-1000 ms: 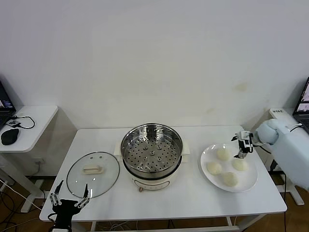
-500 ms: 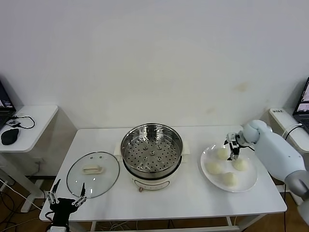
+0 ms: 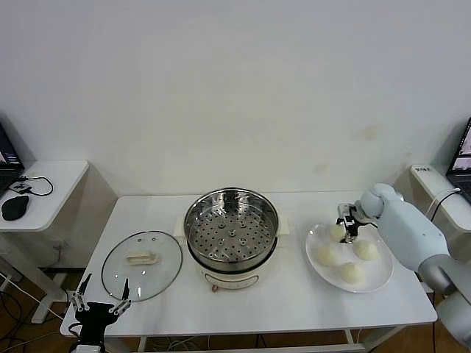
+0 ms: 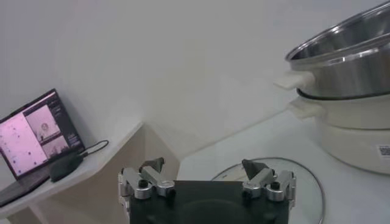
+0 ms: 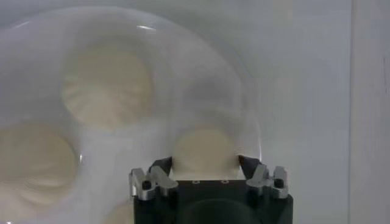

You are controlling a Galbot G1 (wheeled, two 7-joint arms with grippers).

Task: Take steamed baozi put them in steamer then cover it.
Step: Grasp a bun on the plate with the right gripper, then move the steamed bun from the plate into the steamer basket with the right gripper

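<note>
The steamer (image 3: 232, 228) stands open at mid-table, its perforated tray bare. Several baozi lie on a white plate (image 3: 377, 278) to its right. My right gripper (image 3: 344, 226) is down at the plate's rear bun (image 3: 338, 233). In the right wrist view that baozi (image 5: 204, 149) fills the gap of the right gripper (image 5: 205, 161), and both fingers press its sides. Three more buns (image 5: 106, 88) (image 5: 30, 161) lie farther off on the plate. The glass cover (image 3: 141, 263) rests flat on the table left of the steamer. My left gripper (image 3: 99, 305) hangs open near the front left edge, by the cover (image 4: 304, 182).
A side table (image 3: 51, 184) with a mouse and cable stands at the far left, with a laptop (image 4: 39, 137) on it. A white wall rises right behind the table. Another laptop edge (image 3: 464, 154) shows at the far right.
My right gripper has moved left across the plate to the rear baozi, and its fingers have closed in on the bun. The left arm has barely moved.
</note>
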